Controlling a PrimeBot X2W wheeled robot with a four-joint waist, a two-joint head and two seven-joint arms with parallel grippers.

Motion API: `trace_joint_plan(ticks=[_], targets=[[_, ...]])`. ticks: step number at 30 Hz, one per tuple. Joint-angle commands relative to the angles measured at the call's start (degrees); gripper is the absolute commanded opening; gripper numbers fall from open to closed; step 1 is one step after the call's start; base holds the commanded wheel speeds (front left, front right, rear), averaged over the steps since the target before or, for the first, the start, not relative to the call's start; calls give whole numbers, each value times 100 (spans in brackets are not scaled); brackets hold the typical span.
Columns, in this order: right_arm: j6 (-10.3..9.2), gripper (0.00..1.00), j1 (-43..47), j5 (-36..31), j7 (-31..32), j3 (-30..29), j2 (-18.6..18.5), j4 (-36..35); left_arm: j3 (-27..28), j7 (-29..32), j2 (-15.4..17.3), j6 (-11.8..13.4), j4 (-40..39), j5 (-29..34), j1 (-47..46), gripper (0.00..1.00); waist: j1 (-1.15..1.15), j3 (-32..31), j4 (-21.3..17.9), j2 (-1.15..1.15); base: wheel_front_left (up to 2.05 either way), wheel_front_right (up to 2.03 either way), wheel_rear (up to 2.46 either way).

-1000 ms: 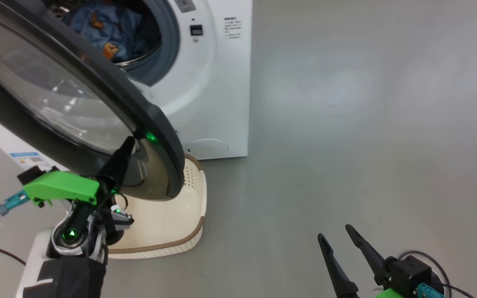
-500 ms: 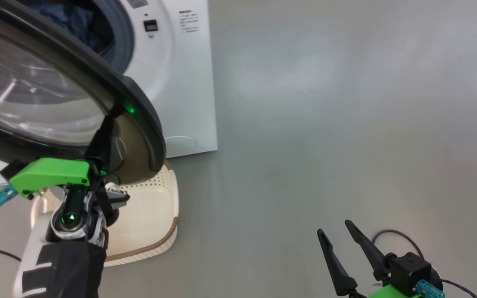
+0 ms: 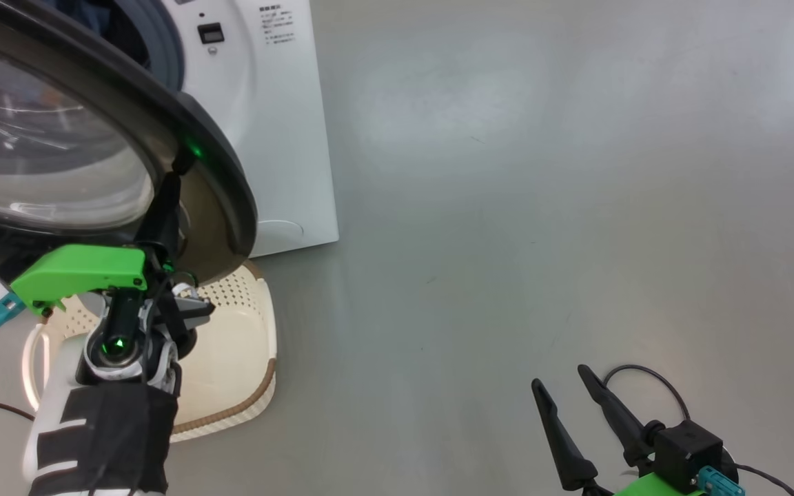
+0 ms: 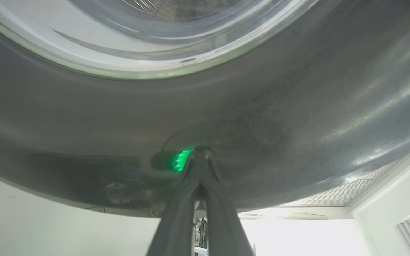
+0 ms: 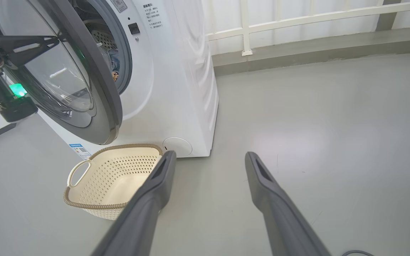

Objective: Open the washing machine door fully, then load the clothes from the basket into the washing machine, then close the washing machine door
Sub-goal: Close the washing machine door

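The washing machine [image 5: 180, 71] stands white at the left, its round black door [image 3: 211, 172] partly swung out over the basket [image 3: 238, 344]. My left gripper [image 3: 178, 165] is shut, its fingertips [image 4: 199, 156] pressed against the door's dark outer ring [image 4: 279, 106] below the glass window. The cream basket [image 5: 119, 174] looks empty. Blue clothes [image 5: 114, 65] lie inside the drum, seen through the gap behind the door [image 5: 94, 71]. My right gripper [image 3: 569, 393] hovers low over the floor, open with nothing between its fingers [image 5: 155, 185].
Grey floor [image 3: 542, 207] spreads to the right of the machine. A white railing and a low ledge [image 5: 297, 39] run along the back wall. A cable [image 3: 645, 379] loops by my right wrist.
The head camera has swung right, shifting the machine left in view. The door hides more of the drum opening, with my left gripper still against it. The right gripper has hardly moved.
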Motion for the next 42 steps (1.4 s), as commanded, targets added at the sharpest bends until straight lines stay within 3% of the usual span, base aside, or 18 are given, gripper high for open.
trace_joint_plan(ticks=[1,14,21,25,29,36,42], targets=[[9,100,-214,10,-79,85,7,-136,118,83,124,-57,-167,9,-119,0,0,-21,63,0,0,0,0],[9,100,-108,-73,-142,-263,7,-296,-228,145,202,-57,-1276,378,977,0,0,-459,691,0,0,0,0],[9,100,40,-95,-128,-434,7,-386,-388,-626,576,-57,-2195,1020,1897,0,0,-796,1056,0,0,0,0],[9,100,132,-104,-83,-503,7,-470,-696,-1465,925,-57,-2509,1777,2302,0,0,-948,1223,0,0,0,0],[9,100,225,-104,-40,-523,7,-540,-825,-1795,1155,-57,-2663,2728,2632,0,0,-1083,1359,0,0,0,0],[9,100,323,-108,11,-521,7,-637,-174,-1814,800,-57,-3230,5437,3169,0,0,-1202,1539,0,0,0,0],[9,100,351,-84,17,-489,7,-649,-92,-1815,573,-57,-3583,7361,3613,0,0,-1256,1599,0,0,0,0]])
